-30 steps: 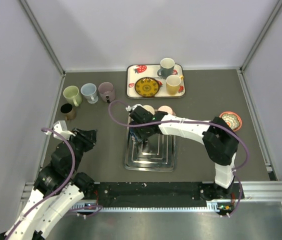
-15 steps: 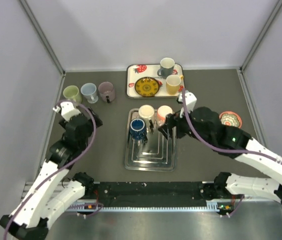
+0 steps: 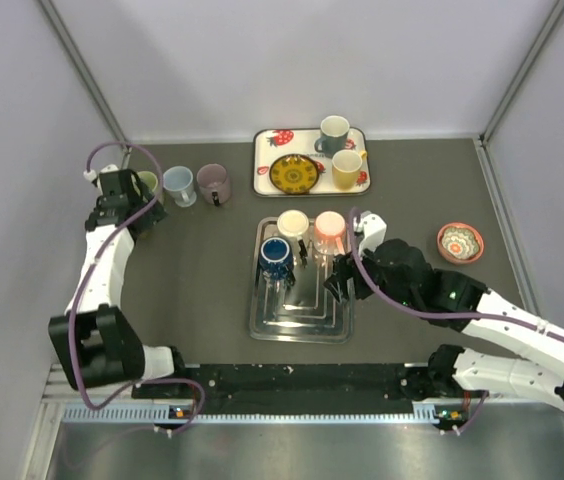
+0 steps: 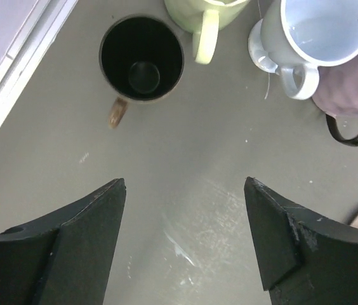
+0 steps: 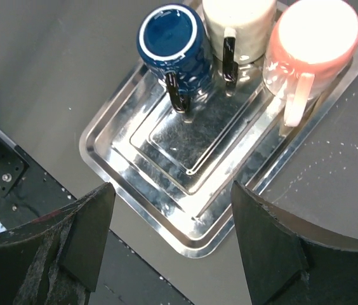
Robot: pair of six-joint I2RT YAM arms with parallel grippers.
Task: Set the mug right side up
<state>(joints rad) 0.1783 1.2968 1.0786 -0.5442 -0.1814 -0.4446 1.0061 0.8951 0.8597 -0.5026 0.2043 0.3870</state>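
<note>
Three mugs stand on the metal tray (image 3: pixel 299 325): a blue one (image 3: pixel 275 255), a cream one (image 3: pixel 293 224) and a pink one (image 3: pixel 330 227). In the right wrist view the cream mug (image 5: pixel 237 19) and the pink mug (image 5: pixel 312 38) stand bottom up. The blue mug (image 5: pixel 174 44) looks bottom up too. My right gripper (image 3: pixel 334 278) hovers open and empty over the tray's near right part (image 5: pixel 172 190). My left gripper (image 3: pixel 142 212) is open and empty at the far left (image 4: pixel 185 184), just short of an upright black mug (image 4: pixel 141 58).
A green mug (image 3: pixel 144 186), a light blue mug (image 3: pixel 178 184) and a mauve mug (image 3: pixel 212 182) stand upright in a row at the back left. A strawberry tray (image 3: pixel 262 172) holds a plate and two mugs. A patterned bowl (image 3: pixel 460 241) sits at the right.
My right gripper has left the blue mug and drawn back to the tray's near right. My left arm has swung out and down to the row of mugs at the far left.
</note>
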